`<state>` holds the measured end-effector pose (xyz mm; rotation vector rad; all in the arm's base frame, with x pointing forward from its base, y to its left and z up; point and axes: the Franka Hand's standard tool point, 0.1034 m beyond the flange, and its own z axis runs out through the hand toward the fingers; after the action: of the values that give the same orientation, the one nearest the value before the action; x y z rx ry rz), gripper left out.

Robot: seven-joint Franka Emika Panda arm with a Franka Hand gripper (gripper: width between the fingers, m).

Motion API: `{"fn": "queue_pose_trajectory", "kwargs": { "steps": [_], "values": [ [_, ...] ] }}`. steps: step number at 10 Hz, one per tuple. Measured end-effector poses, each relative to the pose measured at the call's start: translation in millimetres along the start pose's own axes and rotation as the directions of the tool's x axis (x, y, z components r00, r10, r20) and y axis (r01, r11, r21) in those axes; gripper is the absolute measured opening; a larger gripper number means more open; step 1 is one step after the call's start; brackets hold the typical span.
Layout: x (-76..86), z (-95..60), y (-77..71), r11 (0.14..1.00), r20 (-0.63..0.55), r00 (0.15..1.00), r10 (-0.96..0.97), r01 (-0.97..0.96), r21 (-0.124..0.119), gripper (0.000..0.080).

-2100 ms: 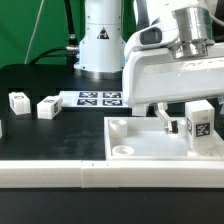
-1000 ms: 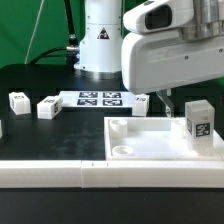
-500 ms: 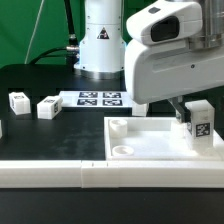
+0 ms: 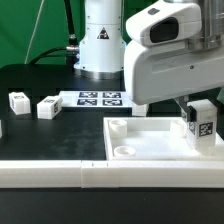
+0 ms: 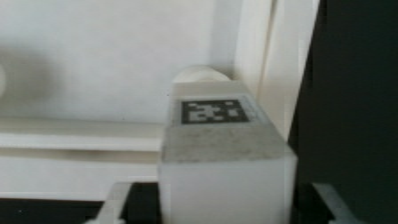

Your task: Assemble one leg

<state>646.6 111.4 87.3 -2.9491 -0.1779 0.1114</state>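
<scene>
Leg [image 5: 221,140]: upright, tag face showing, standing at the near corner of the tray piece [image 4: 150,135] on the exterior view's right. Gripper [image 5: 221,203]: jaws stand either side of the leg, apparently pinching it; contact is blurred. Other near corner socket [image 4: 123,150]: vacant. Bench [image 4: 40,135]: loose white block [image 4: 48,107] and second block [image 4: 19,101], well apart from the tray piece; marker board [image 4: 98,98] beyond them. Status, judged: leg set at its socket; full seating unconfirmed; release and retreat outstanding.

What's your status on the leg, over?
Copy: gripper shut on the leg. Leg upright in a corner of the tray piece, exterior view's right. Nothing blocking it.
</scene>
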Motion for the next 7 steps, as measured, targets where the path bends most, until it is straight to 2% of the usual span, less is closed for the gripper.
{"fn": "queue_pose_trajectory", "kwargs": {
  "steps": [1,3,6,7],
  "values": [
    [0.0,0.2,0.1,1.000,-0.001,1.000,0.000,0.000,0.000,0.0291],
    [-0.7,0.9,2.0,0.972,-0.044,0.971,0.235,-0.235,0.008,0.0291],
    [0.2,1.0,5.9,0.826,-0.056,0.824,0.563,-0.563,0.024,0.0292],
    [0.3,0.9,6.8,0.743,-0.055,0.742,0.669,-0.668,0.028,0.0292]
  ]
}}
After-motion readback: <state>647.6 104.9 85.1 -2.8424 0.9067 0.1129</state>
